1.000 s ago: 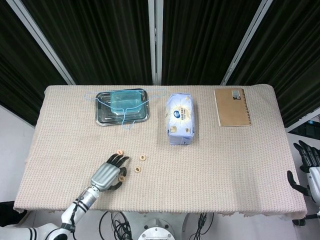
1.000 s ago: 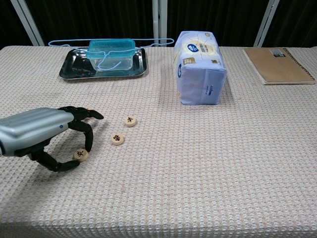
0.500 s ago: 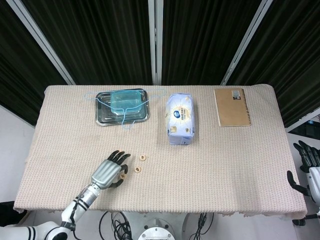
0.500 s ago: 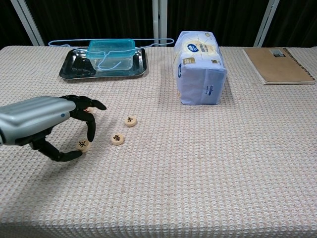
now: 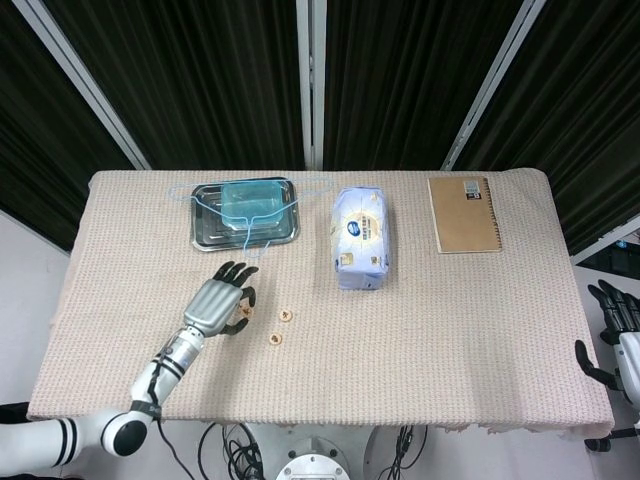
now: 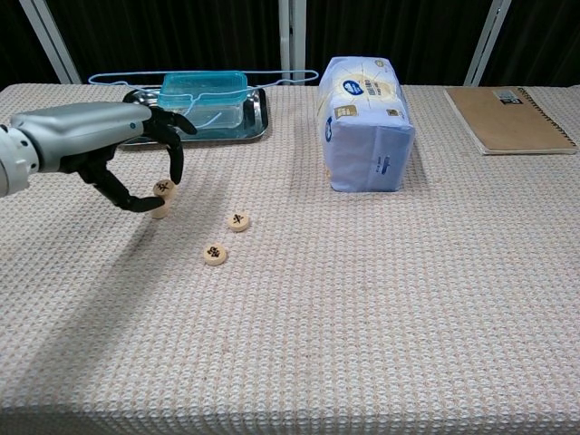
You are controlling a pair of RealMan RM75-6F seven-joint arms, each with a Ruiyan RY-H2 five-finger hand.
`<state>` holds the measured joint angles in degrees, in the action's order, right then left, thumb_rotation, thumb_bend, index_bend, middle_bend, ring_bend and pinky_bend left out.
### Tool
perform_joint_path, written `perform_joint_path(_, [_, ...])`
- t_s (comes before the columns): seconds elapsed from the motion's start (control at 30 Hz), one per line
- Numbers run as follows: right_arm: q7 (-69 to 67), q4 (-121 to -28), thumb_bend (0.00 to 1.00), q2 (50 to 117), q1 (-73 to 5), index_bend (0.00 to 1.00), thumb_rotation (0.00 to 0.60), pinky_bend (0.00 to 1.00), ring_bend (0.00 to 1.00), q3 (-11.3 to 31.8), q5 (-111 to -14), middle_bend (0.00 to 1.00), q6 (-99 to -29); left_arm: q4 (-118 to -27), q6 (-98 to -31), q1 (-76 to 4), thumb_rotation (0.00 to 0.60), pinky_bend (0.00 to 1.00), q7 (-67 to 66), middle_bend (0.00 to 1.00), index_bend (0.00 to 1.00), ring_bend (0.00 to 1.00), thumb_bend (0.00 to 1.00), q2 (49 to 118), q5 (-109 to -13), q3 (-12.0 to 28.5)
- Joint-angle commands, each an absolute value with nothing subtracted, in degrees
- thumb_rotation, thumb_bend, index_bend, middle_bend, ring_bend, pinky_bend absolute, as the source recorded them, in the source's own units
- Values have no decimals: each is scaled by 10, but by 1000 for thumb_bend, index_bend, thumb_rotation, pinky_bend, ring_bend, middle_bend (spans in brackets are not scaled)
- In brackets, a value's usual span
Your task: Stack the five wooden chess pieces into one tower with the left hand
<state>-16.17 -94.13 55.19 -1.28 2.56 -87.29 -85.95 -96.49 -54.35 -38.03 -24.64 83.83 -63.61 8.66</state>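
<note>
My left hand (image 6: 109,145) hovers over the left part of the table, also seen as the left hand (image 5: 215,303) from above. It pinches a round wooden chess piece (image 6: 164,188) between thumb and a finger. Directly under that piece sits more pale wood, a piece or low stack (image 6: 160,212); I cannot tell whether they touch. Two more pieces lie flat to the right: one chess piece (image 6: 238,221) and another chess piece (image 6: 215,255), apart from each other. My right hand (image 5: 612,330) hangs beyond the table's right edge, holding nothing, fingers apart.
A metal tray (image 6: 130,130) with a teal plastic box (image 6: 203,94) stands behind the left hand. A blue-white tissue pack (image 6: 364,120) lies mid-table. A brown notebook (image 6: 510,119) is at the far right. Beige woven cloth (image 6: 362,308) covers the table.
The left hand lifted the piece off the cloth near the front edge and carried it away from the robot, to above the wood near the tray. The right hand stayed still.
</note>
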Motion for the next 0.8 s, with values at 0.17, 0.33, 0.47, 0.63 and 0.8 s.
perform_joint_path(0.17, [-165,-942,406,551,-12,0,600,0,0,26,-873,0,-860,-938,-518,-403,600,0,-239,73,503,0,311,850,-594,96])
perform_joint_path(0.33, [-168,-941,406,551,-12,0,600,0,0,27,-870,0,-861,-908,-512,-411,600,0,-235,73,503,0,311,862,-592,87])
perform_joint_path(0.47, [-170,-940,407,550,-13,0,600,0,0,28,-869,0,-859,-897,-508,-412,600,0,-223,73,503,0,311,863,-594,81])
perform_joint_path(0.63, [-172,-940,406,550,-12,0,600,0,0,28,-869,0,-861,-894,-504,-414,600,0,-215,73,503,0,311,859,-594,76])
perform_joint_path(0.8, [-169,-941,406,551,-12,0,600,0,0,27,-871,0,-861,-891,-505,-416,600,0,-209,73,503,0,311,856,-590,75])
